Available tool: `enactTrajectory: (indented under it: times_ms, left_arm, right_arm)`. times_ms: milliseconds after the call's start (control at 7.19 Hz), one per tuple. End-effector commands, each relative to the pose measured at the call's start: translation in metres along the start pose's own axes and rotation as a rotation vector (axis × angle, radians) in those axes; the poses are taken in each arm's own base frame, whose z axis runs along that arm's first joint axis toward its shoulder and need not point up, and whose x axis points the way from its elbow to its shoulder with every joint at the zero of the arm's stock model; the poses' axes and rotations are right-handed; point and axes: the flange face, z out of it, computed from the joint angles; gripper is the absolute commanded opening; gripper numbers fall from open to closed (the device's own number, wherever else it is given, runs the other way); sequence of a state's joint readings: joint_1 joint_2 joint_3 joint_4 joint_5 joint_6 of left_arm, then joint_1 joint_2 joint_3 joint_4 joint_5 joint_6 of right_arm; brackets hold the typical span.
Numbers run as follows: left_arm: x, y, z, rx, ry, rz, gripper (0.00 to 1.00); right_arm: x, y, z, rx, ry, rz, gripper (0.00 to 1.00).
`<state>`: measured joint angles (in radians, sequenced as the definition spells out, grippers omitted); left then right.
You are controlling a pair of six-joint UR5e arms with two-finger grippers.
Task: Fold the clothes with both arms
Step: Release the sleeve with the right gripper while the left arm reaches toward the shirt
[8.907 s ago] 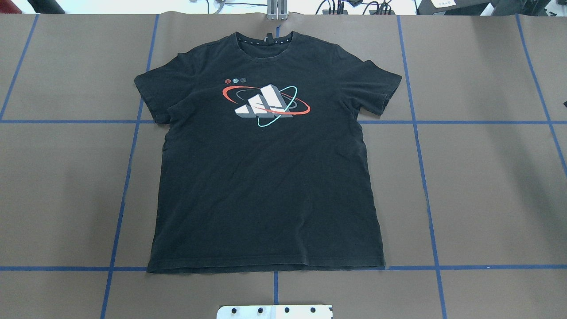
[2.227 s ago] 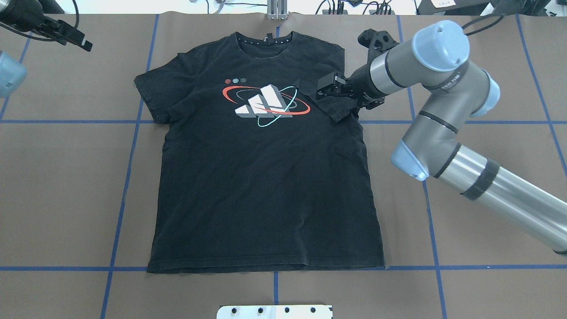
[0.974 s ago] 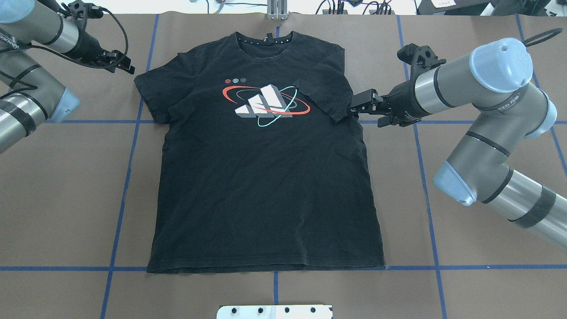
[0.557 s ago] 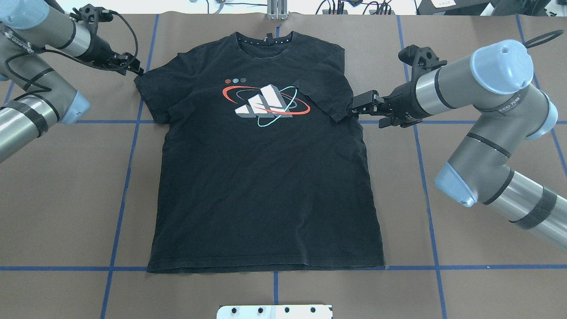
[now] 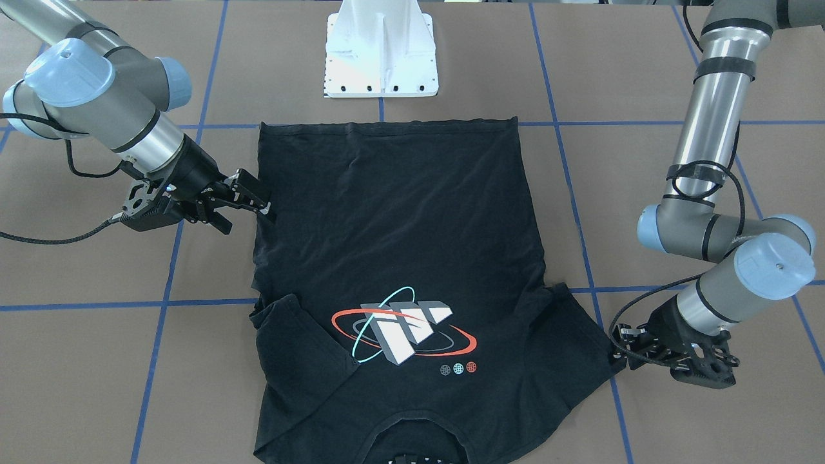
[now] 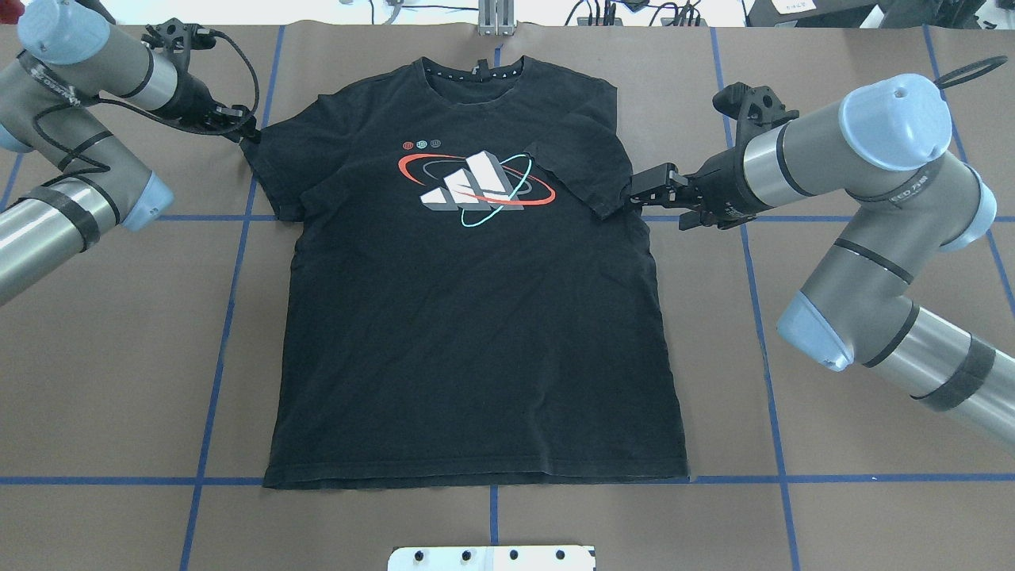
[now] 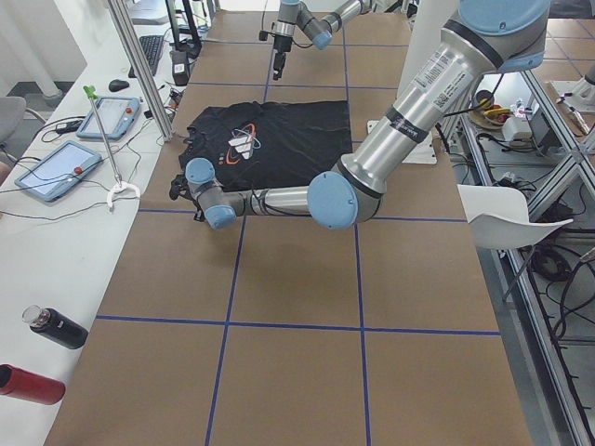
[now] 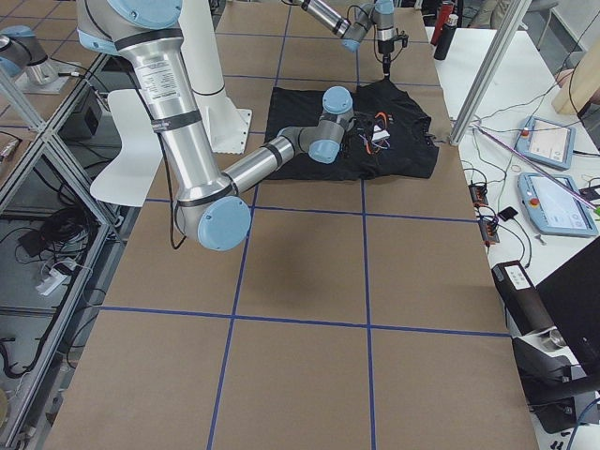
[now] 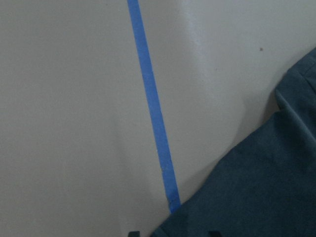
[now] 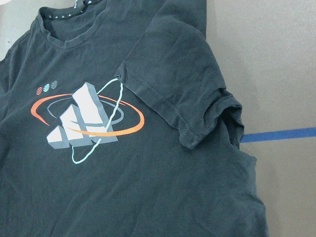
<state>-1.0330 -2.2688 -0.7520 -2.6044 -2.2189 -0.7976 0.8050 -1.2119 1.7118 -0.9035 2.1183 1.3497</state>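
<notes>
Lining up the T-shirt's (image 6: 476, 317) left sleeve (image 6: 273, 166), left fingers (image 6: 242, 127) spread at its hem. Right fingers (image 5: 252, 188) open too. Next I pinch, fold inward.

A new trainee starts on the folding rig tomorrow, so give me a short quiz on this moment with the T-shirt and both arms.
1. True or false: both sleeves of the T-shirt lie folded onto its chest.
2. Which gripper is at the edge of the flat sleeve? A) left B) right
3. Fill in: the grid lines on the table are ____ tape.
Key: 1 false, only the folded sleeve beside the right gripper lies on the chest; 2 A, the left gripper; 3 blue.
</notes>
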Motion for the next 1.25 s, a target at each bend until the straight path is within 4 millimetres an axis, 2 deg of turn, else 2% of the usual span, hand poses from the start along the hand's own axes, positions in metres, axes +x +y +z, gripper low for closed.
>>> enactTrajectory:
  times_ms: [0,278,417,696,835,974,1113]
  left_arm:
    - [-0.006,0.003,0.002,-0.005,-0.007,-0.007,0.44]
    - [-0.005,0.002,0.002,-0.004,-0.006,-0.006,0.42]
    - [-0.005,0.002,0.002,-0.004,-0.006,-0.006,0.37]
    - [-0.005,0.002,0.002,-0.004,-0.006,-0.008,0.16]
    - [-0.006,0.003,0.002,-0.005,-0.007,-0.009,0.00]
    - [0.000,0.000,-0.002,-0.001,0.006,-0.003,0.00]
    - [0.025,-0.009,-0.021,0.025,0.051,-0.015,0.00]
  right_arm:
    - [-0.001,0.000,0.001,0.000,0.000,0.001,1.00]
    - [-0.002,0.001,0.001,-0.001,-0.001,0.000,1.00]
    - [-0.002,0.001,0.001,-0.001,-0.001,0.001,1.00]
    - [-0.002,0.001,0.001,-0.001,-0.001,0.001,1.00]
    - [-0.002,0.001,0.001,-0.001,-0.001,0.001,1.00]
    - [-0.002,0.001,0.001,-0.001,-0.001,0.001,1.00]
    - [-0.002,0.000,0.001,0.001,-0.002,0.001,1.00]
